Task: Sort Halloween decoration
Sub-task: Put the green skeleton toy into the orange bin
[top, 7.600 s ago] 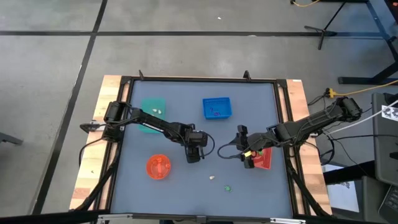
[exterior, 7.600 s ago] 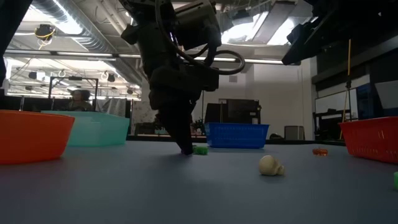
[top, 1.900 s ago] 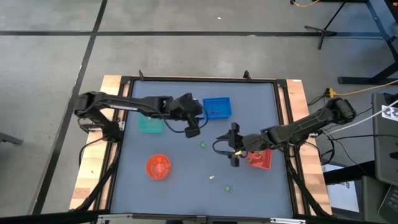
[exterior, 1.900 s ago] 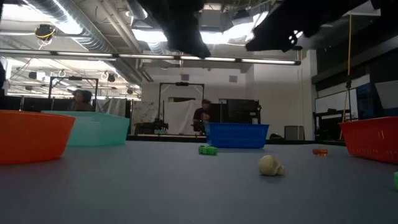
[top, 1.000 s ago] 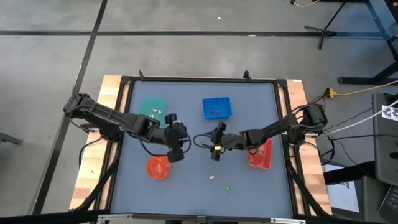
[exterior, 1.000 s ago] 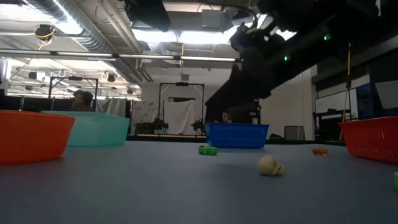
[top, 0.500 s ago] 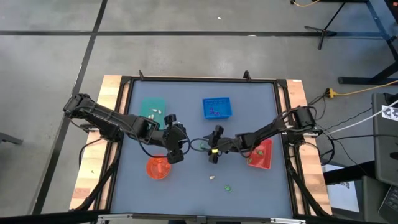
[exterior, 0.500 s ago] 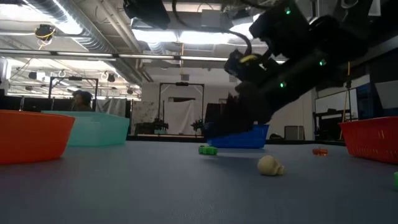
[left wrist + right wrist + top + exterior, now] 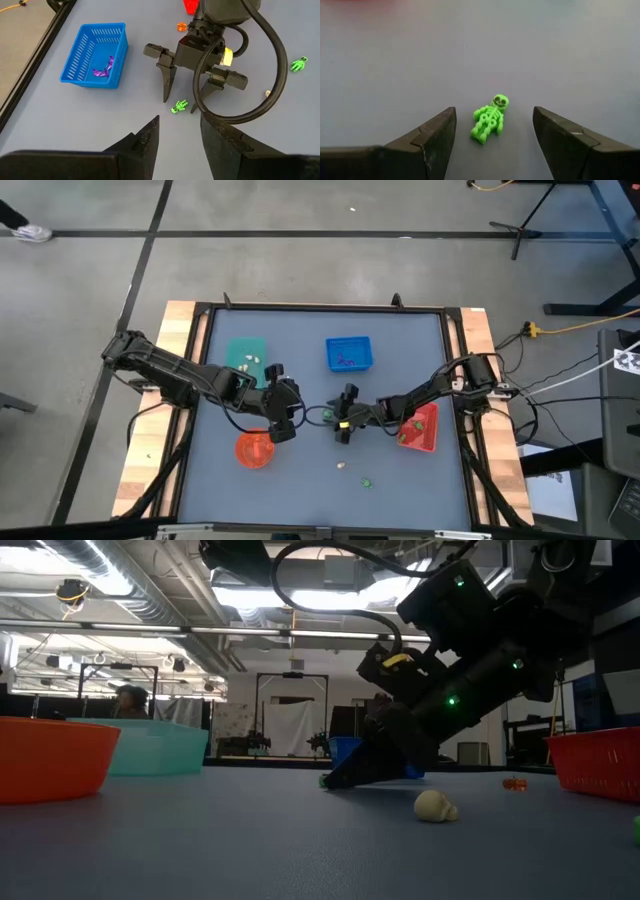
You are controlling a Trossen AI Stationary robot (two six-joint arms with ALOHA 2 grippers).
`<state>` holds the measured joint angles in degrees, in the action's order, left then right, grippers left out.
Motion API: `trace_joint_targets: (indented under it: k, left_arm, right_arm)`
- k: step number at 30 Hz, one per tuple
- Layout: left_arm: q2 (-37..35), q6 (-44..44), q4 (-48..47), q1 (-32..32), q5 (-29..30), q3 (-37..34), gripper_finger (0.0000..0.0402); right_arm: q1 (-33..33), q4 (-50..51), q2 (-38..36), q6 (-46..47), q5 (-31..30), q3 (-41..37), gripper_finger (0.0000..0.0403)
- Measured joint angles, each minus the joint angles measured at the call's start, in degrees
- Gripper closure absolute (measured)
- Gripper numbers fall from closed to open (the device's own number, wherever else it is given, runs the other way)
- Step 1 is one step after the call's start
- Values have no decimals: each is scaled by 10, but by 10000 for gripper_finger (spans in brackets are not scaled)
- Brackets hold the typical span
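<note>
My right gripper [image 9: 492,137] is spread wide, one finger on each side of the green skeleton [image 9: 490,121] lying on the table; nothing is gripped yet. My left gripper [image 9: 177,137] waits open above, near the orange bowl [image 9: 253,449].

Already sorted: purple trinkets in the blue tray [image 9: 95,55], a few white ones in the teal tray [image 9: 243,358].

Still loose: two green skeletons, one cream piece [image 9: 435,806], one orange piece [image 9: 181,26].
</note>
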<state>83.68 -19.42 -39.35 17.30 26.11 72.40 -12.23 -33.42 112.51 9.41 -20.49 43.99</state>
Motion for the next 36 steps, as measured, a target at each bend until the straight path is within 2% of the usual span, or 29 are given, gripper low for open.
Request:
trace_joint_targets:
  k: [4,7,17,23,29,36]
  left_arm:
    - [0,0,0,0,0,0,273]
    - [0,0,0,0,0,0,273]
    - [0,0,0,0,0,0,273]
    - [0,-1,0,0,0,0,273]
    - [0,-1,0,0,0,0,273]
    - [0,-1,0,0,0,0,273]
  right_arm:
    - [0,1,0,-1,0,0,141]
    - [0,2,0,-2,1,0,158]
    - [0,3,2,-3,8,0,272]
    - [0,3,3,-3,7,0,318]
    - [-1,3,3,-3,6,0,341]
    - [-1,3,3,-4,6,0,347]
